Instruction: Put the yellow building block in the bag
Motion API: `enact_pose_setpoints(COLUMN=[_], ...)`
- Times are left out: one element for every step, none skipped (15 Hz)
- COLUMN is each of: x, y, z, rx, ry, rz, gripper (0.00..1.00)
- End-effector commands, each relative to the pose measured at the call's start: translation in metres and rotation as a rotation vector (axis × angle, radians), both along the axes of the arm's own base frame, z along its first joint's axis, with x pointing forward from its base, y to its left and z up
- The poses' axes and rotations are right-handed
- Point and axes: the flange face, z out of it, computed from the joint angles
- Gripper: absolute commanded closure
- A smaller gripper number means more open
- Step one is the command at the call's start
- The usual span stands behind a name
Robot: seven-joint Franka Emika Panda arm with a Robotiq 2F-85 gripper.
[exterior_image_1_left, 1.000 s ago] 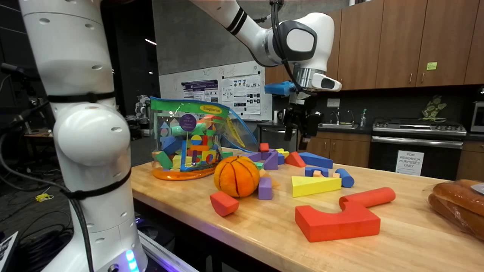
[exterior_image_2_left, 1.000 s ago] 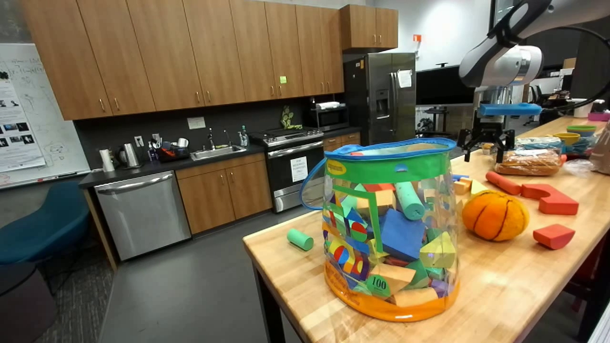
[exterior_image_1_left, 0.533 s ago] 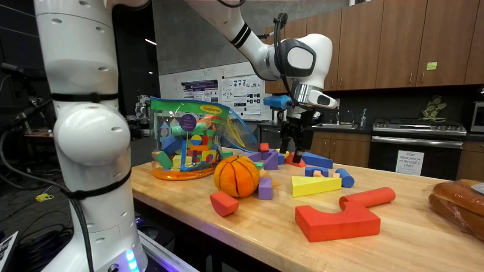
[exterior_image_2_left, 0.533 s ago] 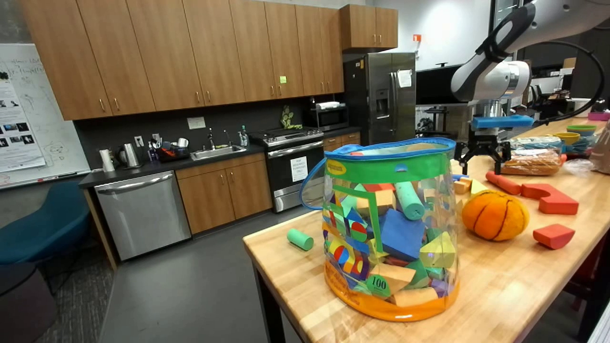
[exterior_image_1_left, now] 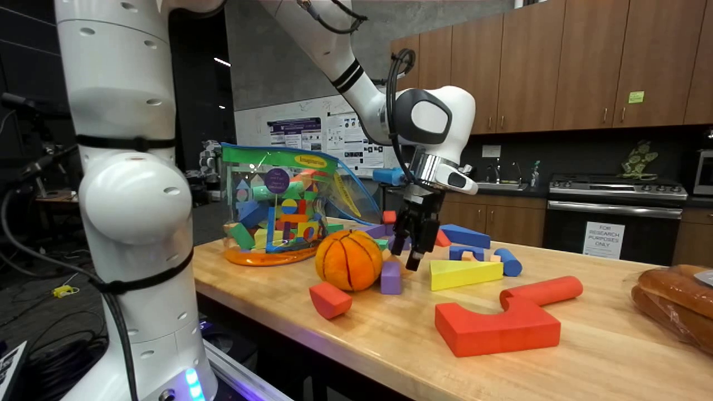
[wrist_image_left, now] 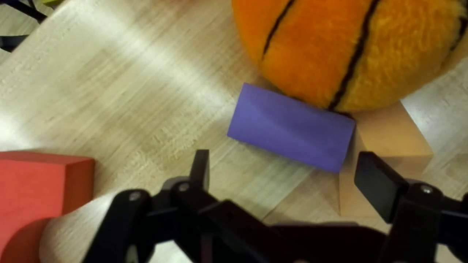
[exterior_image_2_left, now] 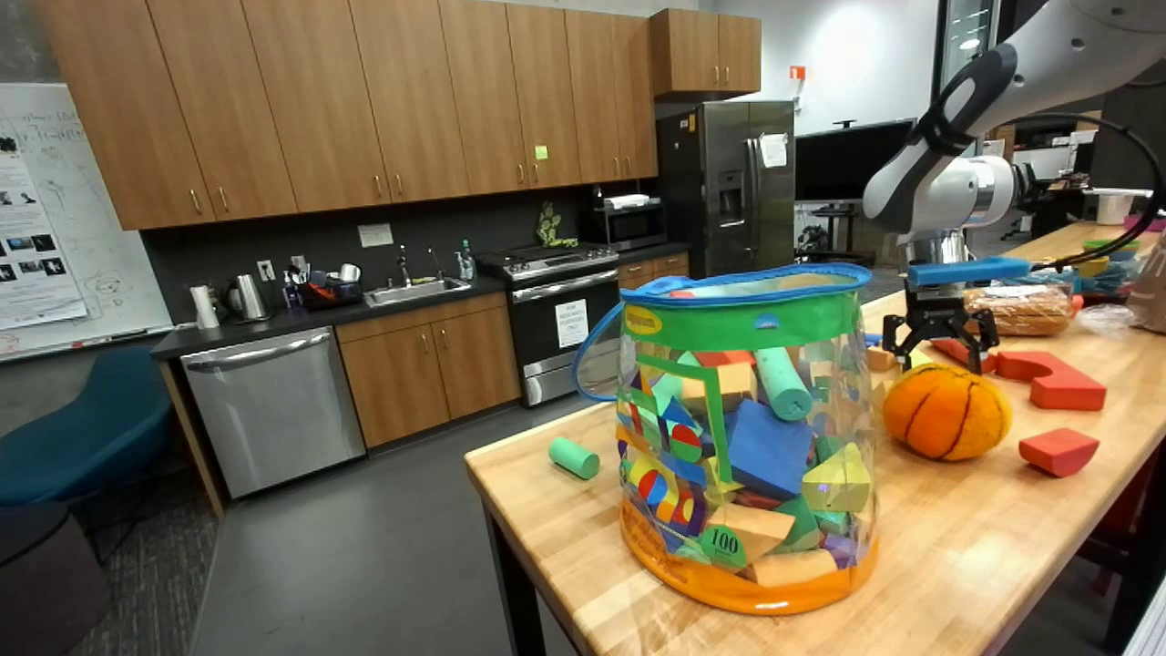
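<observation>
The yellow building block [exterior_image_1_left: 467, 274] is a flat, wide yellow wedge on the table, right of the purple block in an exterior view. Part of it shows behind the ball in an exterior view [exterior_image_2_left: 920, 356]. It is not visible in the wrist view. My gripper [exterior_image_1_left: 405, 257] is open and empty, low over the table between the ball and the yellow block; it also shows in an exterior view [exterior_image_2_left: 939, 361]. In the wrist view my fingers [wrist_image_left: 289, 171] stand apart, with table and parts of the purple and tan blocks between them. The see-through bag [exterior_image_1_left: 267, 156] with green edging stands upright with blocks inside, also in an exterior view [exterior_image_2_left: 747, 321].
The orange ball [exterior_image_1_left: 349, 260] sits beside a purple block [wrist_image_left: 292, 128] and a tan block [wrist_image_left: 391, 135], close to my fingers. A red arch block [exterior_image_1_left: 498, 328], a red half-round block [exterior_image_1_left: 330, 301] and a blue cylinder [exterior_image_1_left: 508, 262] lie around. Wrapped bread [exterior_image_1_left: 679, 301] is at the table's side.
My gripper has come down toward the table and moved closer to the ball and purple block, staying open. The blocks, ball and bag have not moved.
</observation>
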Motion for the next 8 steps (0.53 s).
enact_pose_setpoints(x=[-0.012, -0.013, -0.014, -0.015, -0.016, -0.017, -0.017, -0.018], y=[0.004, 0.003, 0.002, -0.002, -0.005, -0.008, -0.011, -0.013], z=[0.005, 0.009, 0.011, 0.017, 0.023, 0.030, 0.037, 0.042], rx=[-0.017, -0.028, -0.039, -0.054, -0.068, -0.085, -0.114, -0.136], ry=[-0.015, -0.023, -0.032, -0.044, -0.057, -0.070, -0.084, -0.093], rz=[-0.023, -0.023, -0.028, -0.037, -0.049, -0.060, -0.075, -0.086], gripper=[0.00, 0.00, 0.00, 0.00, 0.00, 0.00, 0.00, 0.00])
